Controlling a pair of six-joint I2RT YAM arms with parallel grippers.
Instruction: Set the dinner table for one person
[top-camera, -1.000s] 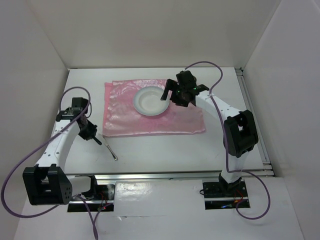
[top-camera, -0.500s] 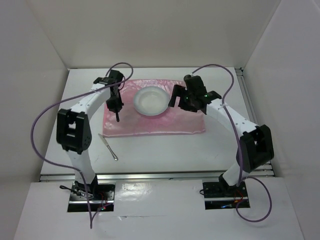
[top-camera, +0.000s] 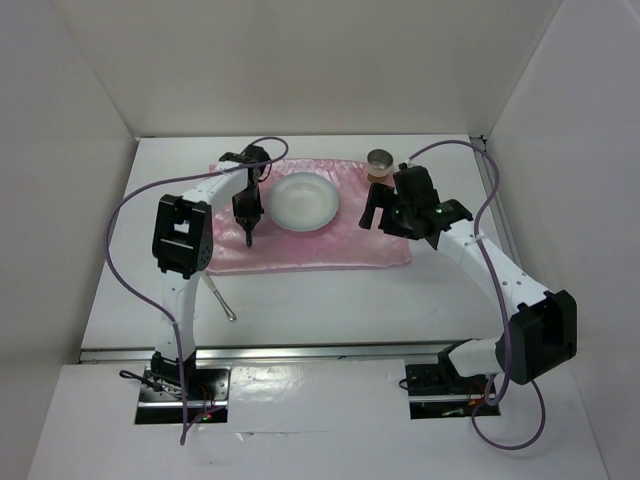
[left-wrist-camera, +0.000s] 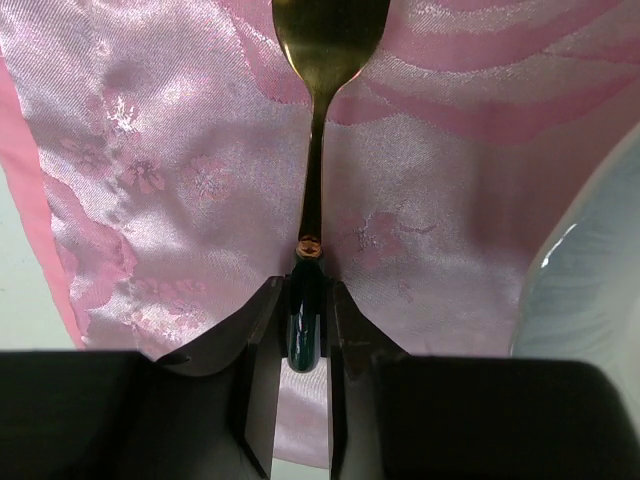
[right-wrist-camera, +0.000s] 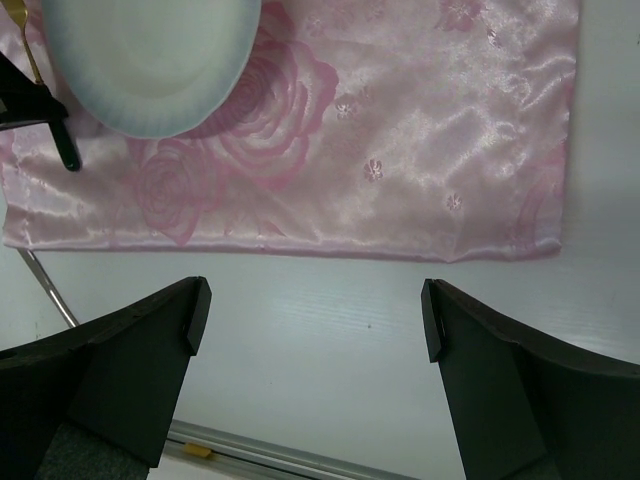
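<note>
Now | left claw (left-wrist-camera: 305, 300) grips spoon (left-wrist-camera: 316, 150) over mat (left-wrist-camera: 150, 150) | right claw (right-wrist-camera: 312, 310) wide, above dinner table (right-wrist-camera: 330, 385)

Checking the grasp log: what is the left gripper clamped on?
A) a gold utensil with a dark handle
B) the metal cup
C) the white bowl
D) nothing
A: in the left wrist view the left gripper is shut on the dark handle of the gold utensil, above the pink mat.
</note>
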